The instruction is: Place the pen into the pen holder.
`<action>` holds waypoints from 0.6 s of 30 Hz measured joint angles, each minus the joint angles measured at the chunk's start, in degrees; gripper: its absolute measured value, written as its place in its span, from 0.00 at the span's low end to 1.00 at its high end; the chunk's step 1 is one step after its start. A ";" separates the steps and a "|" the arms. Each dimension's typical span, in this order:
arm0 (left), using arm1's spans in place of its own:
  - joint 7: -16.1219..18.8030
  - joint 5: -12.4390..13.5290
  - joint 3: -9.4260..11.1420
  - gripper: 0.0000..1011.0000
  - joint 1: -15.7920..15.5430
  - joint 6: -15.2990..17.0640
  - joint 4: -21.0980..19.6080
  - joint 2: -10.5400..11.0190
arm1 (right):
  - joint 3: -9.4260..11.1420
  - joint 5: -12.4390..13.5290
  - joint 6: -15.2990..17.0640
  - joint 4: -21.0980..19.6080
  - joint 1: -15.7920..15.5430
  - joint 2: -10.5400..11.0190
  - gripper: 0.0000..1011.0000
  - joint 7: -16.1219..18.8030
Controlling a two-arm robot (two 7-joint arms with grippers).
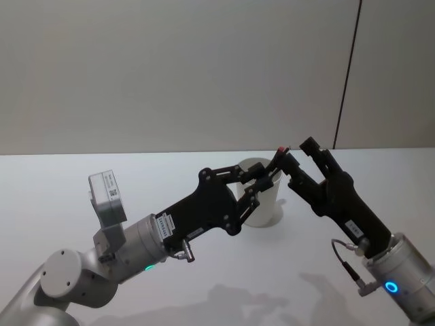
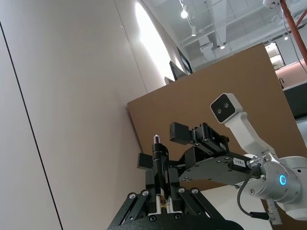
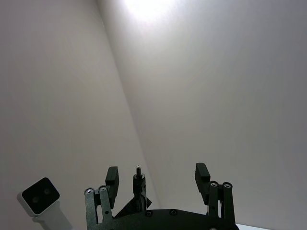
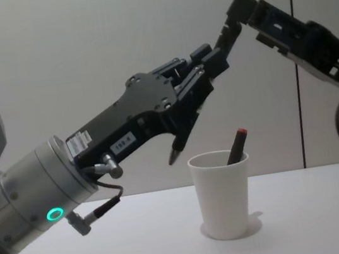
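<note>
The white pen holder (image 4: 223,192) stands upright on the table, and a red-capped pen (image 4: 237,145) leans inside it. My left gripper (image 4: 197,78) is shut on a black pen (image 4: 178,141), held at a slant with its tip just above and left of the holder's rim. In the left wrist view that pen (image 2: 159,163) sits clamped between the fingers. My right gripper (image 4: 226,29) hovers open at the pen's upper end. The right wrist view has that end (image 3: 138,178) between the spread fingers (image 3: 112,177) of the right gripper (image 3: 157,175). In the head view both grippers meet over the holder (image 1: 262,200).
The white table (image 1: 81,272) stretches bare around the holder. A plain wall (image 4: 81,50) stands behind it, with a dark vertical seam (image 1: 345,75) at the right.
</note>
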 joint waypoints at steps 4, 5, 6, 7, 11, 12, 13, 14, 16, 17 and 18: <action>0.00 0.00 0.00 0.17 0.00 0.00 0.00 0.00 | -0.23 0.41 0.46 0.53 0.48 -0.35 0.99 0.38; 0.00 0.00 0.00 0.17 0.00 0.00 0.00 0.00 | -0.33 0.49 0.62 0.77 0.70 -0.51 0.99 0.41; 0.00 0.00 0.00 0.17 0.00 0.00 0.00 0.00 | -0.37 0.50 0.73 0.88 0.79 -0.58 0.99 0.41; 0.00 0.00 0.00 0.17 0.00 0.00 0.00 0.00 | -0.41 0.51 0.78 0.99 0.89 -0.65 0.99 0.41; 0.00 0.00 0.00 0.17 0.00 0.00 0.00 0.00 | -0.62 0.49 1.21 1.68 1.46 -1.03 0.99 0.19; 0.00 0.00 0.00 0.17 0.00 0.00 0.00 0.00 | -0.68 0.43 1.38 2.00 1.69 -1.19 0.99 0.00; 0.00 0.00 0.00 0.17 0.00 0.00 0.00 0.00 | -0.78 0.36 1.53 2.37 1.99 -1.37 0.99 -0.15; 0.00 0.00 0.00 0.17 0.00 0.00 0.00 0.00 | -0.82 0.33 1.61 2.53 2.10 -1.44 0.99 -0.22; 0.00 0.00 0.00 0.17 0.00 0.00 0.00 0.00 | -0.89 0.26 1.79 2.84 2.37 -1.62 0.99 -0.30; 0.00 0.00 0.00 0.17 0.00 0.00 0.00 0.00 | -0.93 0.25 1.85 2.99 2.45 -1.67 0.99 -0.33; 0.00 0.00 0.00 0.17 0.00 0.00 0.00 0.00 | -1.03 0.22 2.02 3.31 2.70 -1.84 0.99 -0.33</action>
